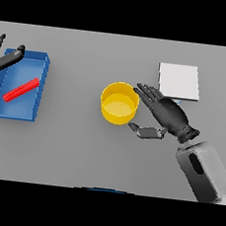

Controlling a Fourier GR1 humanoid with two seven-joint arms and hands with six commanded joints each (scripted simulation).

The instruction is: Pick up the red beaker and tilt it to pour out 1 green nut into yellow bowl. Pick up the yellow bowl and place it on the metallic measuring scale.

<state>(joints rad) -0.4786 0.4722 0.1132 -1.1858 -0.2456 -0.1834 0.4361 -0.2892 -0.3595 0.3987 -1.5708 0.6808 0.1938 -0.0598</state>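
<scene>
Head view: right hand beside the bowl

Head view shows the yellow bowl (119,104) mid-table, upright. The right hand (165,113) lies just right of it, fingers straight, thumb spread below, holding nothing. The scale (178,81) sits behind. Far left, the beaker (21,89) lies in a blue tray (40,84); the left hand (4,58) hovers open at the tray's far-left corner.

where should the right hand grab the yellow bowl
Probably by its side wall, from the robot's right. The bowl stands upright and round, and the open right hand is already beside that wall, fingers behind it and thumb in front.
</scene>
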